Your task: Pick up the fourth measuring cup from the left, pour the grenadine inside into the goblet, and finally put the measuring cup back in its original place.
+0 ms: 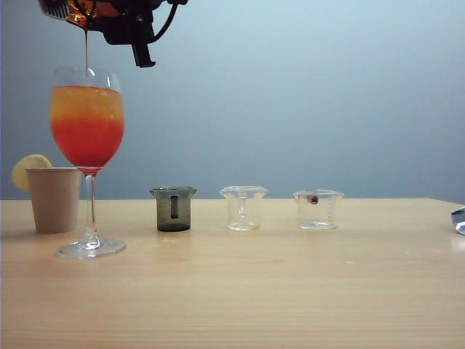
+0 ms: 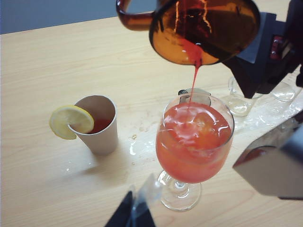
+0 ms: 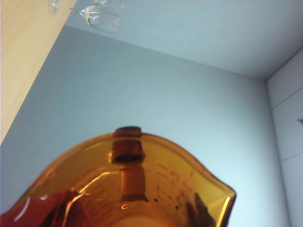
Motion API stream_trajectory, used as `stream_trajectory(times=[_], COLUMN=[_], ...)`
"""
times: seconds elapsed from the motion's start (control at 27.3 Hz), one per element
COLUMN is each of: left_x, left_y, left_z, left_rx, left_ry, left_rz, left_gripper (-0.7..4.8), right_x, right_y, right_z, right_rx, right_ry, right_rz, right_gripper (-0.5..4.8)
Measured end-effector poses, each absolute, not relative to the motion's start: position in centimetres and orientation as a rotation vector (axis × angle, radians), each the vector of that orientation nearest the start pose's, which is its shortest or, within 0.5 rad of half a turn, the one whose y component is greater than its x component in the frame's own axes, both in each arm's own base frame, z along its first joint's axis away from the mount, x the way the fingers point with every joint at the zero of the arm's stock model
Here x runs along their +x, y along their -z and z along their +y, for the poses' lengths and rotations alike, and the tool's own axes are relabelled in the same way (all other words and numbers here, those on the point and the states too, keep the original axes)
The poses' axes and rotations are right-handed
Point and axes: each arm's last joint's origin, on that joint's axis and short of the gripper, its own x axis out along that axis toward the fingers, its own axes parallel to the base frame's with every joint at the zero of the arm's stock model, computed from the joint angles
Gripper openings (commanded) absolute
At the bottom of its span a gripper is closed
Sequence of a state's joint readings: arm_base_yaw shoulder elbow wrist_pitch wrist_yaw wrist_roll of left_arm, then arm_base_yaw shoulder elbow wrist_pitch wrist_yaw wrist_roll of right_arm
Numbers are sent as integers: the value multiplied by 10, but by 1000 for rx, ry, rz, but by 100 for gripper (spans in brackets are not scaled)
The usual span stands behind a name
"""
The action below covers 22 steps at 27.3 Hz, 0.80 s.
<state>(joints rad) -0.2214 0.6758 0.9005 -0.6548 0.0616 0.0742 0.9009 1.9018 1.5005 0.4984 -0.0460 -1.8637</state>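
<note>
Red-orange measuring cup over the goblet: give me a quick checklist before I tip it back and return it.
1. Grip: the right tool holds the translucent red-orange measuring cup, tilted: ok.
2. Aim: the thin red grenadine stream falls inside the rim of the tall clear stemmed goblet: ok.
3. Cup emptied: grenadine is flowing and some remains inside: not ok.
4. Goblet level: liquid stands below the rim, no overflow: ok.
5. Return spot: bare table right of the clear cup: ok.
6. Left tool is well above the table; jaw state: cannot tell.
</note>
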Motion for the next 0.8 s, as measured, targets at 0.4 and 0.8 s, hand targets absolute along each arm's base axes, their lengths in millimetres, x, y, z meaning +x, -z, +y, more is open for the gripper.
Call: stream_trajectory(times=[0.4, 0.8], left_x=[124, 124], left_y=[-341, -341], left_z=[-30, -30], left_rx=[107, 107], left_ry=[294, 295], left_rz=[420, 419], left_gripper=[-4, -4], right_x=[274, 271], right_y=[-322, -323], right_z=[358, 349], right_rx=[-1540, -1448], right_ry=[-596, -733], right_rz=[-833, -647], right_gripper=[119, 102])
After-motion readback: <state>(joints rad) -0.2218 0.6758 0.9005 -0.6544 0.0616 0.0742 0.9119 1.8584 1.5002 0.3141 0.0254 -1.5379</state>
